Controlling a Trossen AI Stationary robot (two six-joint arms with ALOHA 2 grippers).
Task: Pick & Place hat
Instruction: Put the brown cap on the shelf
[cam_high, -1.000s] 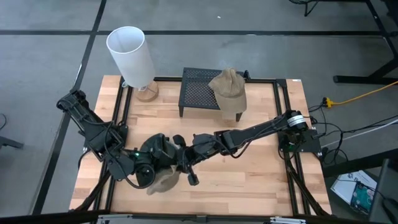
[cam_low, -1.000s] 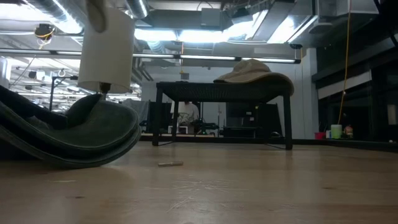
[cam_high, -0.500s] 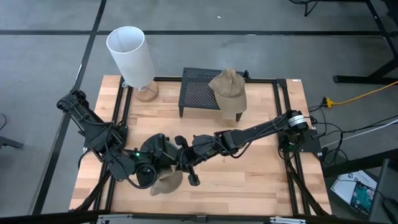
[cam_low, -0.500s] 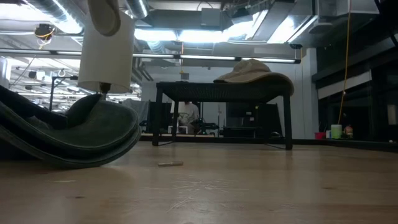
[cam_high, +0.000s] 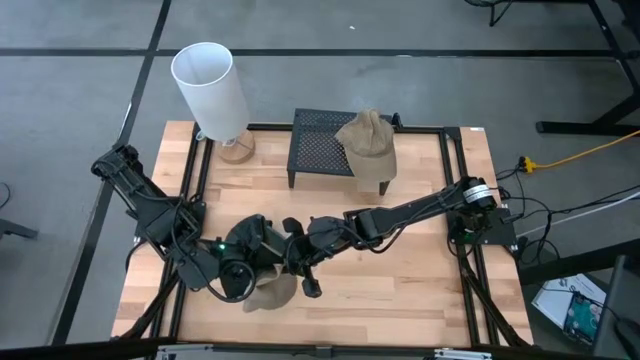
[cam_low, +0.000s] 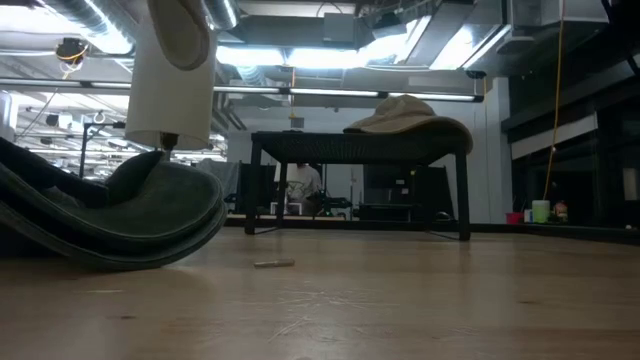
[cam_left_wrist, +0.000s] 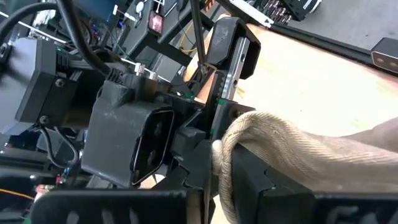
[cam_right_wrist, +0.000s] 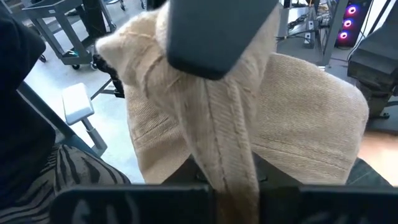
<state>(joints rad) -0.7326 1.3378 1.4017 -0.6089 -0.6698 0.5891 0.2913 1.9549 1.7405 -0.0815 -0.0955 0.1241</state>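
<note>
A beige hat (cam_high: 271, 292) hangs above the near-left part of the table, between both grippers. Its lower part shows at the low view's top (cam_low: 182, 30), in front of the white lamp shade. My left gripper (cam_high: 248, 272) comes at the hat from the left. My right gripper (cam_high: 300, 262) reaches over from the right. Both are shut on the hat. A second beige hat (cam_high: 367, 143) rests by its brim on the black mesh stand (cam_high: 318, 150). A dark hat (cam_low: 130, 215) lies on the table under the arms. My left gripper has the beige hat's rolled edge (cam_left_wrist: 231, 138) across its fingers (cam_left_wrist: 255, 182); the gripper body hides the pinch itself. The hat is lifted clear of the table. My right gripper pinches a seamed fold of the hat (cam_right_wrist: 229, 158) between its two fingers, coming level from the table's right. The hat bunches in front of the gripper and is clear of the table.
A white lamp (cam_high: 210, 85) on a wooden foot (cam_high: 236, 150) stands at the far-left corner. The mesh stand takes up the far middle. A small flat scrap (cam_low: 273, 263) lies on the wood. Bare table shows at the near right (cam_high: 400, 290).
The held beige hat has shifted slightly toward the table's right. It has also sunk farther into the top of the low view. Both arms have stayed nearly in place, and my right gripper's fingers have closed, while the left's stayed shut.
</note>
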